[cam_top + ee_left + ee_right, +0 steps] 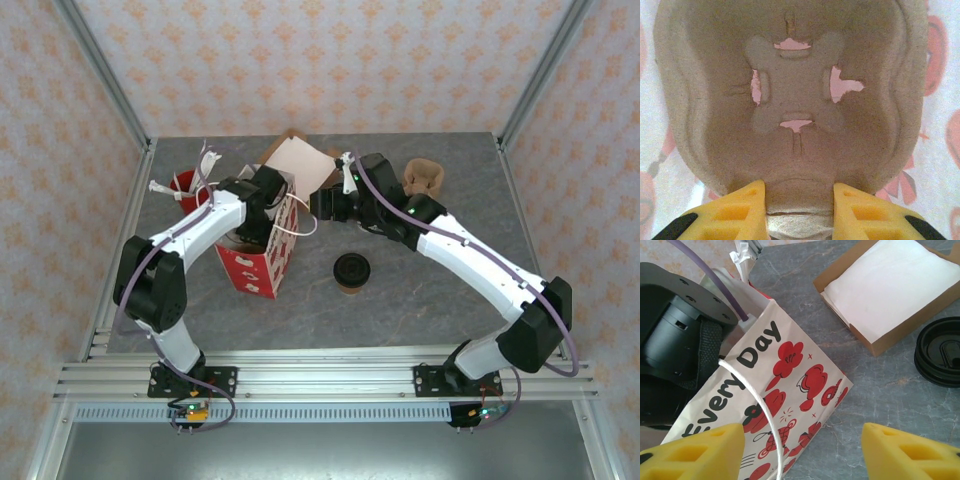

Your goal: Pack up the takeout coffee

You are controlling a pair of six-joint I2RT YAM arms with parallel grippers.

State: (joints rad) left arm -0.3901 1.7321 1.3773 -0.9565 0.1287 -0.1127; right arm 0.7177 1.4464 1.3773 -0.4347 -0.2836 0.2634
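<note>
The takeout coffee [351, 272], a tan cup under a black lid, stands upright on the table right of a red-and-white paper bag [262, 262]. My left arm reaches down into the bag's open top. There my left gripper [799, 200] is opening at the rim of a brown pulp cup carrier [795, 100], which faces the camera. My right gripper [318, 205] hovers open just right of the bag's top, above and behind the coffee. Between its fingers [802, 440] I see the bag's printed side [790, 375] and its white string handle [760, 410], with nothing gripped.
A cardboard box of white napkins [297, 160] sits behind the bag. Black lids [940, 357] lie right of that box. Brown pulp carriers [423, 178] are stacked at the back right, and a red cup [185, 185] stands at the back left. Metal rails edge the table.
</note>
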